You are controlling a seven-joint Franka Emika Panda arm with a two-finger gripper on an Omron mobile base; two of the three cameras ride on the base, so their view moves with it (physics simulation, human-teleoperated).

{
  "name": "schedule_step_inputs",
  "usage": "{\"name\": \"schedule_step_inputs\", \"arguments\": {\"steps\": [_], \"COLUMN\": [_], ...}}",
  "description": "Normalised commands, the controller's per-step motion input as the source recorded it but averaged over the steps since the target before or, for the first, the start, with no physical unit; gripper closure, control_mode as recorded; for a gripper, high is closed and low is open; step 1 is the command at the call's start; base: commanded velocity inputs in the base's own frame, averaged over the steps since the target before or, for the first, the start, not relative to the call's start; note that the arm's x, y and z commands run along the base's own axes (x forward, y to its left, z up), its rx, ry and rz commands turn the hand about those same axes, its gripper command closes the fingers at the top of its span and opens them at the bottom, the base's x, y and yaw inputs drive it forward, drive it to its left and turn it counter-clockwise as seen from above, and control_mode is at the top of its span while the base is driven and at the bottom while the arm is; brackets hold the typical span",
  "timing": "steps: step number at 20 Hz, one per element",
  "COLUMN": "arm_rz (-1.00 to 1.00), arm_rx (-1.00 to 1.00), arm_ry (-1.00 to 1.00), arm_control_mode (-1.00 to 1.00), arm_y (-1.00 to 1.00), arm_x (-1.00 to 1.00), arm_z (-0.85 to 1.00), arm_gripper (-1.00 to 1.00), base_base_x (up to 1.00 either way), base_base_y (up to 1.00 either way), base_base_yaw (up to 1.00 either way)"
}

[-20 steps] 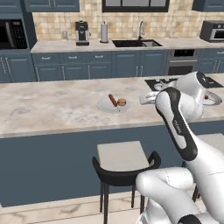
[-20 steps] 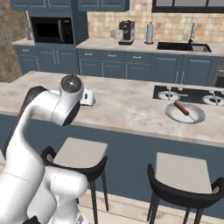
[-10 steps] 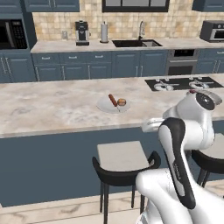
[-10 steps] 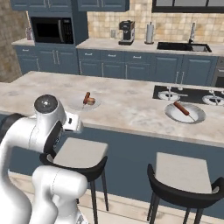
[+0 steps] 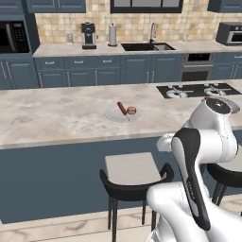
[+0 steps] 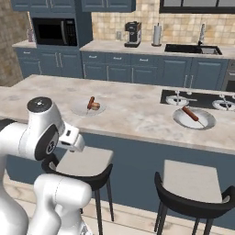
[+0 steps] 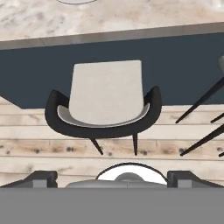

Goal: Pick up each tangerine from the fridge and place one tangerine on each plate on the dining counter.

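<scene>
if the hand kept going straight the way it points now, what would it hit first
Most likely the pale seat of the bar stool, which sits centred ahead of the open hand in the hand view. Nothing shows between them, though the depth is hard to judge.

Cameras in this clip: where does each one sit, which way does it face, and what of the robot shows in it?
Left base view: behind-left of the arm, facing the dining counter and a plate.
Right base view: behind-right, same counter, arm at lower left, a second plate.
Hand view: on the hand, looking down at a stool; the open gripper at the bottom.
Both base views share the sausage plate.
</scene>
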Motion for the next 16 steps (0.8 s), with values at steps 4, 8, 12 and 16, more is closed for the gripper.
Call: {"name": "schedule_step_inputs", "arguments": {"steps": [4, 8, 12, 16], "arm_rz": [-0.01, -0.05, -0.02, 0.00], "arm_rx": [0.00, 0.00, 0.00, 0.00], "arm_ry": [0.00, 0.00, 0.00, 0.00], "arm_control_mode": [-1.00, -1.00, 1.00, 1.00], "arm_y": [0.00, 0.00, 0.00, 0.00], "arm_x": [0.00, 0.00, 0.00, 0.00], "arm_z": [-0.14, -0.11, -0.02, 0.00], "arm_gripper": [-1.00, -1.00, -1.00, -1.00], "base_base_x": [0.00, 0.00, -0.12, -0.35], "base_base_y": [0.00, 0.00, -0.16, -0.74], "base_base_yaw": [0.00, 0.00, -0.19, -0.51]}}
